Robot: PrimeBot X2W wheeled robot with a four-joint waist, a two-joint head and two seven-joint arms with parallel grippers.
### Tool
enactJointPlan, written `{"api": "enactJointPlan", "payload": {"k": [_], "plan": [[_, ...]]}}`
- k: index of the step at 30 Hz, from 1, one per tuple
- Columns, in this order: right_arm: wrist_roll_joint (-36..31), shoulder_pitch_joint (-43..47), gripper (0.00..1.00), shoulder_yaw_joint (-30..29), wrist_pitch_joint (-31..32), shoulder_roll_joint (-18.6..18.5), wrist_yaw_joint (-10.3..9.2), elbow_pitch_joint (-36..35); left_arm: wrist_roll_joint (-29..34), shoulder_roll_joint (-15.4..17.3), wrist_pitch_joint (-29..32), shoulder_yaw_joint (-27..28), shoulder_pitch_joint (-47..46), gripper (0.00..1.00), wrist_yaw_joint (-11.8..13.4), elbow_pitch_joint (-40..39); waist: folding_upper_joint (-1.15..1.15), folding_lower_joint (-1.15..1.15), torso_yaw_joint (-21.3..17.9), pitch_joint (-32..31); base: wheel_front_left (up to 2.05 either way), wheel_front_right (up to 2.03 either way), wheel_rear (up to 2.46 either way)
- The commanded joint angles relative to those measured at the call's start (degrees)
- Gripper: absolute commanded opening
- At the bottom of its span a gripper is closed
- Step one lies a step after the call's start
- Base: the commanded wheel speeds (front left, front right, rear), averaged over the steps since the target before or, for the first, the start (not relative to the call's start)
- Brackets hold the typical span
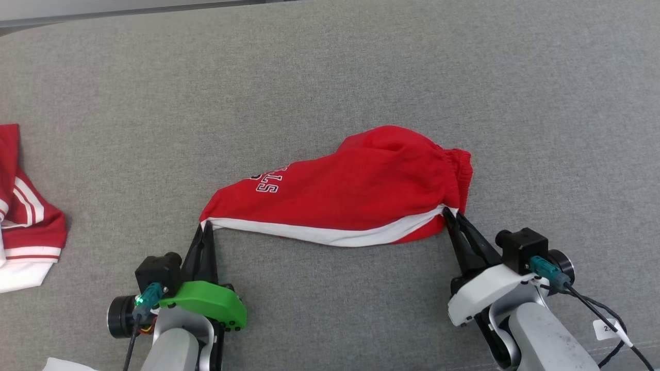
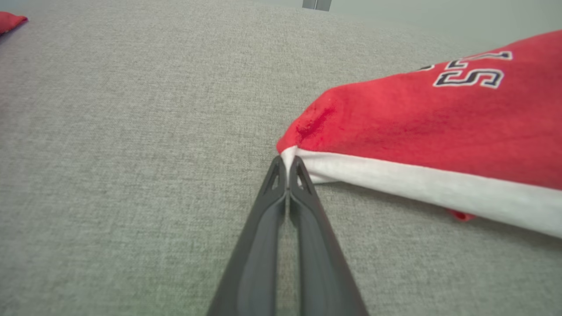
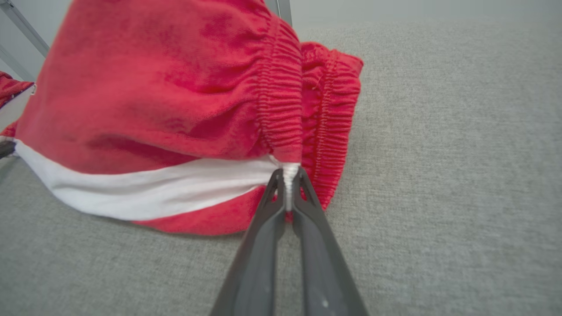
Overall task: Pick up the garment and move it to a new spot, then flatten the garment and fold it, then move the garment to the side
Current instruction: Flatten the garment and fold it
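The garment (image 1: 356,190) is a pair of red shorts with a white side stripe and white lettering, lying bunched on the grey surface. My left gripper (image 1: 206,225) is shut on the white stripe's left corner, seen close in the left wrist view (image 2: 288,160). My right gripper (image 1: 449,211) is shut on the stripe's other end beside the gathered elastic waistband (image 3: 303,109), shown close in the right wrist view (image 3: 290,175). The white stripe (image 1: 330,234) stretches between both grippers along the near edge.
A second red and white garment (image 1: 23,216) lies at the left edge of the grey cloth surface (image 1: 330,77). A white scrap (image 1: 67,365) pokes in at the bottom left. Cables and a tag (image 1: 608,324) hang off the right arm.
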Motion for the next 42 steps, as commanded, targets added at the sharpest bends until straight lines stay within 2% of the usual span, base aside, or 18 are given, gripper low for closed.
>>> {"api": "enactJointPlan", "payload": {"k": [1,13,21,26,35,42], "plan": [[0.3,-0.6,0.0,-0.1,-0.2,-0.2,0.0,0.1,0.3,0.3,0.0,0.1,-0.6,0.0,-0.1,0.2,0.0,0.0,0.1,-0.2,0.0,0.0,0.0],[1.9,2.2,0.0,-1.0,-0.2,0.6,0.0,-3.1,1.2,0.3,0.0,1.6,2.4,0.0,-1.2,-3.1,0.0,0.0,0.4,-6.1,0.0,0.0,0.0],[4.8,1.7,0.0,-0.4,-0.2,1.3,0.0,-6.2,3.8,0.3,0.0,4.0,2.8,0.0,-3.0,-8.0,0.0,0.0,0.4,-13.3,0.0,0.0,0.0],[6.6,-0.7,0.0,-0.6,-0.2,0.7,0.0,-7.9,6.8,0.3,0.0,5.9,0.2,0.0,-5.0,-11.0,0.0,0.0,0.7,-16.5,0.0,0.0,0.0],[9.7,-9.6,0.0,0.2,-0.2,-2.6,-0.01,-9.3,11.2,2.5,0.0,9.9,-9.6,0.0,-7.9,-12.1,0.0,0.0,0.5,-16.9,0.0,0.0,0.0],[11.5,-19.8,0.0,1.2,-0.2,-5.4,-0.01,-7.7,13.7,4.4,0.0,9.9,-20.0,0.0,-8.7,-9.7,0.0,0.0,0.7,-11.4,0.0,0.0,0.0]]}}
